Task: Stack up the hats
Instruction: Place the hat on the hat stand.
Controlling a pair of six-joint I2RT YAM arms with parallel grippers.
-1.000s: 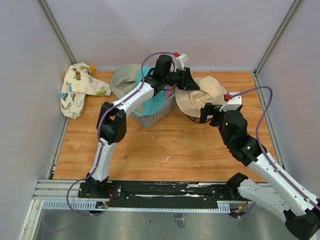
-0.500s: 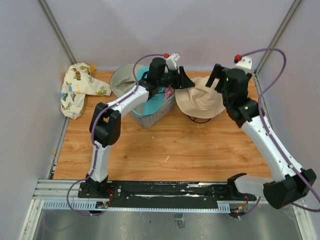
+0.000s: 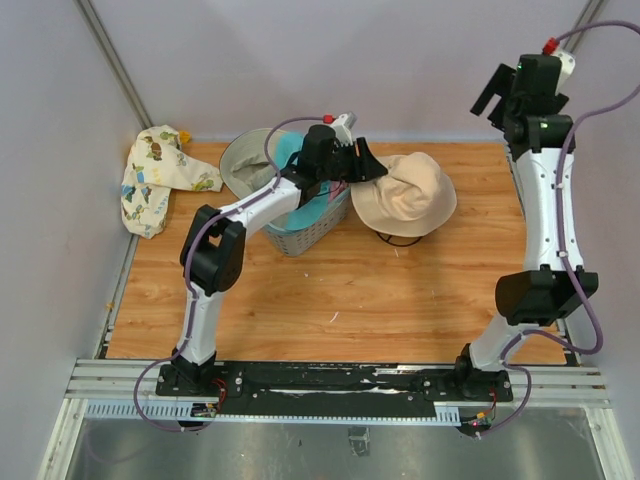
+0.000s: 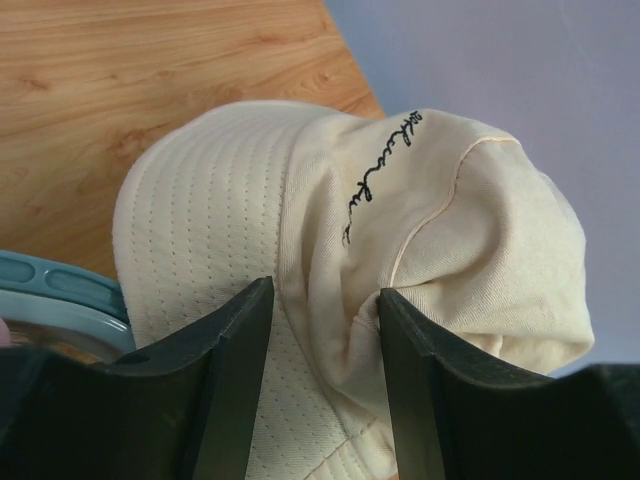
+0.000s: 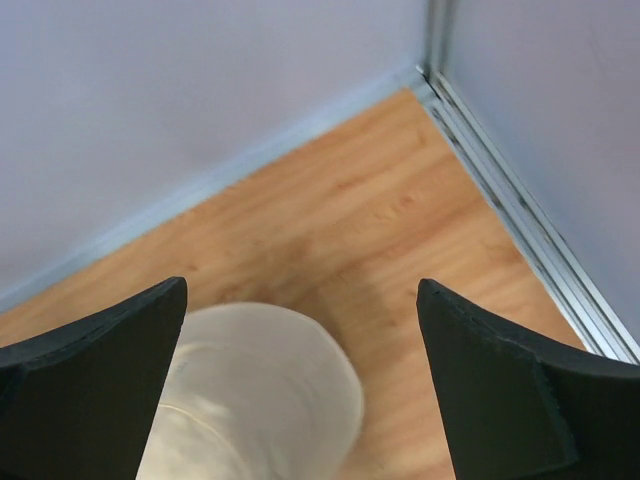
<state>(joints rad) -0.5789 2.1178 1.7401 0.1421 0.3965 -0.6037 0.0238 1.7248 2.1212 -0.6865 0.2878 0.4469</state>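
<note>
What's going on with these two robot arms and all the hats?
The left gripper is opening around a fold of the beige bucket hat, which lies on the wooden table beside a mesh basket. A teal hat lies in the basket, and a grey hat drapes over its far rim. The right gripper is open, holds nothing, and is raised high near the back right corner. The hats are not yet stacked.

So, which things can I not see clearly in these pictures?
- Top view: the left arm covers the basket, so the hats inside cannot be counted.
- Top view: the beige hat hides most of a dark thing under its brim.
- Left wrist view: the left end effector and the bottom edge cut off that hat; its writing is too small.
- Right wrist view: that hat is blurred and cut by the bottom edge.
</note>
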